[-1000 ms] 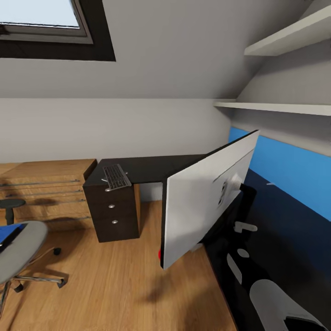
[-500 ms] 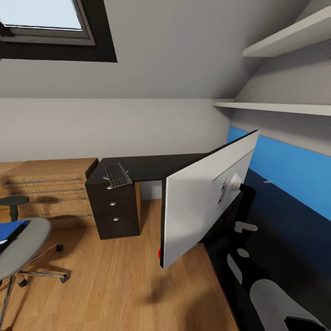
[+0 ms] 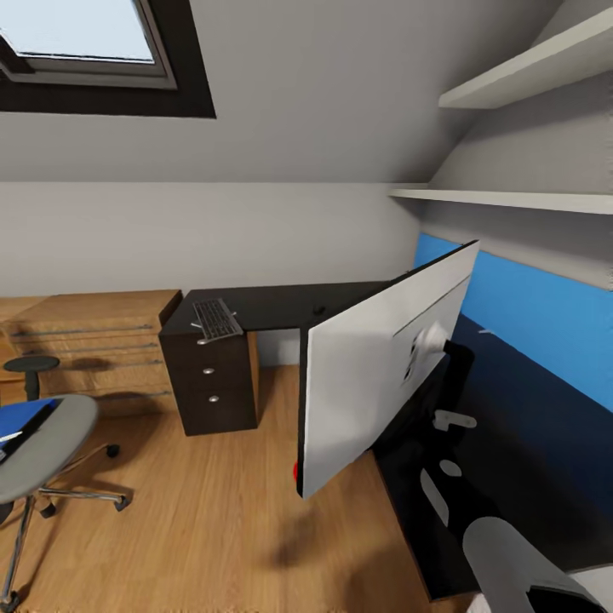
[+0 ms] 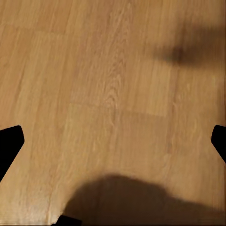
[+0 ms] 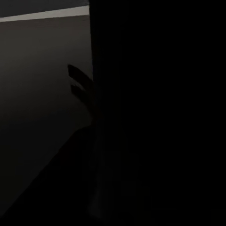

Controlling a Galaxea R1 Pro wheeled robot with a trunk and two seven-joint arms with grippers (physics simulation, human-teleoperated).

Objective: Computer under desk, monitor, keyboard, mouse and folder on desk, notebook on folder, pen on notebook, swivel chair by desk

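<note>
Most of the task looks unfinished. The flat black keyboard with pale keys (image 3: 216,319) lies on the glossy black L-shaped tabletop (image 3: 281,305) at its far left end, above the drawer unit, long axis running away from the camera and slightly skewed to the tabletop edge. The wide monitor with silver-white back (image 3: 375,366) hangs tilted over the tabletop's inner corner, back toward the camera, its long axis slanting up to the right; it seems carried by the right arm, though that gripper's opening cannot be told. The bright blue folder (image 3: 21,419) lies on the grey swivel chair (image 3: 42,447), well apart from the tabletop. The left gripper (image 4: 113,141) stands wide open, holding nothing, over wooden floor.
</note>
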